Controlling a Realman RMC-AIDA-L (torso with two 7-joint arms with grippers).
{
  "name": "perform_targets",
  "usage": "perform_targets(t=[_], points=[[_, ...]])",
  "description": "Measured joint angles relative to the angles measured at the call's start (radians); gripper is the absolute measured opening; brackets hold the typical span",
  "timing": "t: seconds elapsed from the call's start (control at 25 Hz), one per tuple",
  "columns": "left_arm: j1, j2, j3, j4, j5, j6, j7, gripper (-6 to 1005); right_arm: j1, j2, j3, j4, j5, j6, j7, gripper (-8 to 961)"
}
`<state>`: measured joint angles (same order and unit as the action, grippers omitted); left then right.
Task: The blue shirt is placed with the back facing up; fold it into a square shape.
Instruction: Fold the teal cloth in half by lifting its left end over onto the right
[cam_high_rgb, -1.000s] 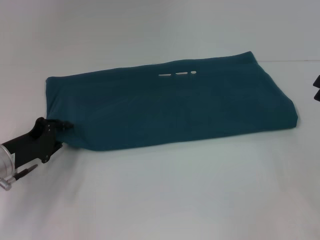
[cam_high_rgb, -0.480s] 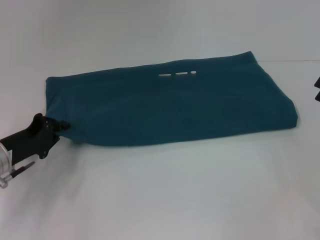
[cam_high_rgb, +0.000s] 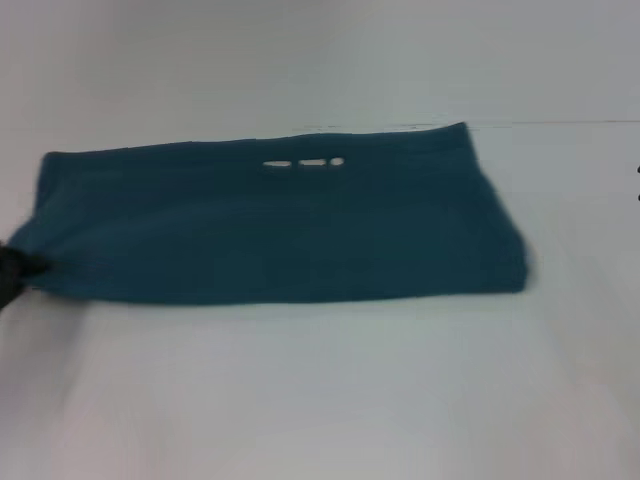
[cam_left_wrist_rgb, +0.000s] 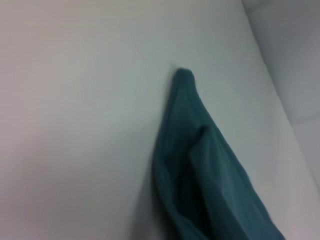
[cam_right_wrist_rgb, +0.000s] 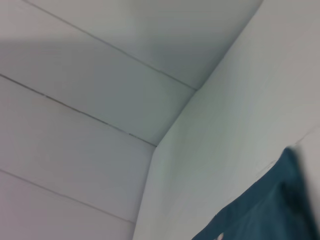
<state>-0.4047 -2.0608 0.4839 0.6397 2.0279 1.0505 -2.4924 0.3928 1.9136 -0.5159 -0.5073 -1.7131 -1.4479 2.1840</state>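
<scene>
On white table (cam_high_rgb: 330, 400): folded blue shirt (cam_high_rgb: 290, 235); left hand (cam_high_rgb: 12, 275) at corner.

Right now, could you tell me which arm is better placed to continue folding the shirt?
Probably left: the left gripper sits at the blue shirt's left corner; the right gripper barely shows at the right edge.

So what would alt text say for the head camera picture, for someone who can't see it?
A dark teal-blue shirt, folded into a long band, lies across a white table. The robot's left hand touches its near left corner at the picture's edge; small white marks show near the far edge.
</scene>
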Motion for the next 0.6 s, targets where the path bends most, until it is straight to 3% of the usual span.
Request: perform_targets(t=[0.32,0.6], points=[[0.008,0.024,-0.096,0.045,0.139,-0.037,0.036,2,-0.003,-0.003,0.001,0.028,-0.001,0.016,0.002,621],[0.001,0.014,-0.099,0.056,0.063,0.038,0.088,2,-0.003,-0.004,0.0,0.029,-0.002,0.015,0.001,621]])
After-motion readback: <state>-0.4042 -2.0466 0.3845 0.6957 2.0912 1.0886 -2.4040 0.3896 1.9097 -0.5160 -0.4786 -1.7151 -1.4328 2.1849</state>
